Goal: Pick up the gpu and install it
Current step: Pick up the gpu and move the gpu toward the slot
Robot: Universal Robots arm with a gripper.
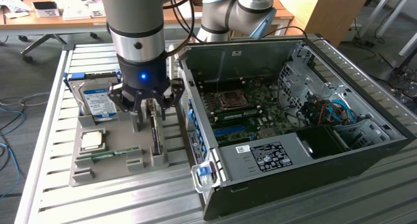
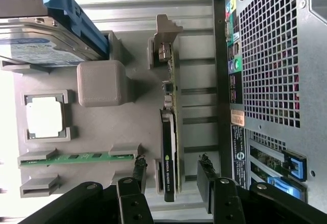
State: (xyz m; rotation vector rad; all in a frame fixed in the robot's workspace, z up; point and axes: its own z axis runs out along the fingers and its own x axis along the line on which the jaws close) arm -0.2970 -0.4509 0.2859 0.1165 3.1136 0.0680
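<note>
The gpu point(image 1: 156, 132) stands on its edge in a slot of the grey holder tray point(image 1: 117, 171), beside the open computer case point(image 1: 293, 126). In the wrist view the gpu point(image 2: 170, 155) is a thin dark card with a black fan shroud and a grey bracket at its far end. My gripper point(image 1: 151, 105) hangs straight above it, open. Its two black fingertips point(image 2: 139, 169) stand on either side of the card's near end, each with a gap to it. My gripper point(image 2: 171, 175) holds nothing.
The tray also holds a silver hard drive point(image 1: 97, 101) with a blue-white label, a square processor point(image 1: 92, 138), a green memory stick point(image 1: 108, 153) and a grey post point(image 2: 100, 83). The case's rear wall point(image 2: 265, 70) runs close along the gpu's side. A slatted metal table point(image 1: 58, 199) carries everything.
</note>
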